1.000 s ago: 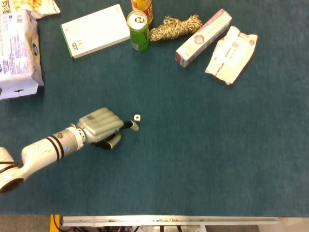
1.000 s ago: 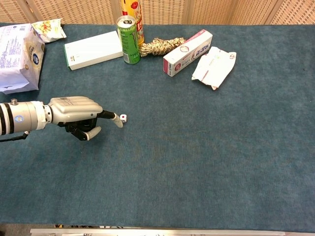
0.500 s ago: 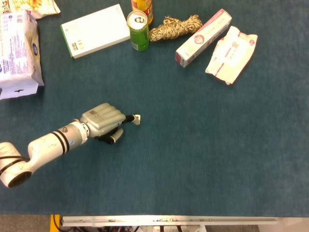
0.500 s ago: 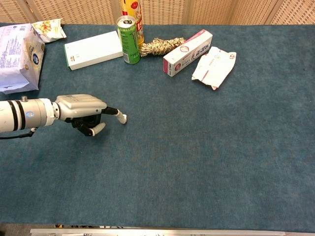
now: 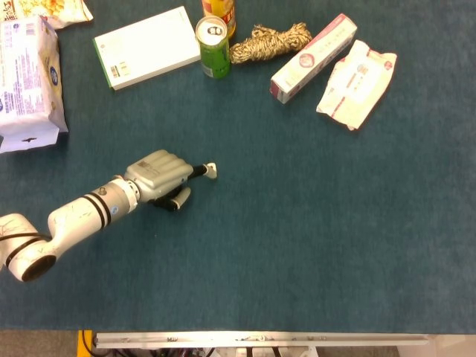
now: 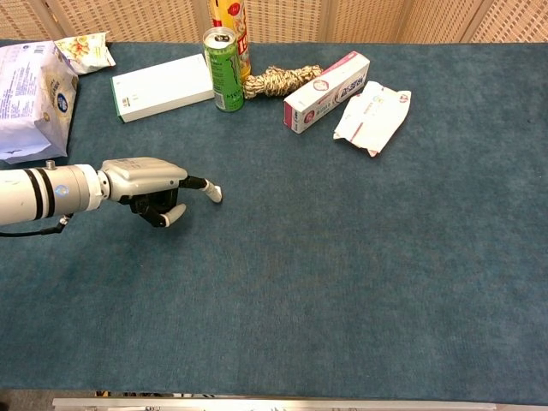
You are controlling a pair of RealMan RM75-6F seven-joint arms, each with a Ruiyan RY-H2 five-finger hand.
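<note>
Left hand (image 5: 158, 176) at centre left of the head view, palm down over the blue worktop (image 5: 312, 238), arm entering from the lower left edge. One finger (image 5: 201, 171) is stretched toward the right; the others are curled under the palm (nothing shows inside them). The outstretched fingertip rests on, or just above, the worktop; no small object can be made out at its tip in either view, so whether anything lies beneath it cannot be told. In the chest view the same hand (image 6: 147, 181) shows at centre left, fingertip pointing right.

Along the upper edge of the head view, left to right: a white-and-blue bag (image 5: 28, 82) at the far left, a snack packet (image 5: 56, 9) in the upper left corner, a flat white box (image 5: 147, 46) with a green edge, an upright green can (image 5: 213, 47), a yellow-red container (image 5: 221, 9) behind it, a bundle of twine (image 5: 269, 42) just beside the can, a long pink-and-white carton (image 5: 312, 58) lying aslant, and a white pouch (image 5: 357, 82) touching its right side. All stand well apart from the hand.

The right hand shows in neither view.
</note>
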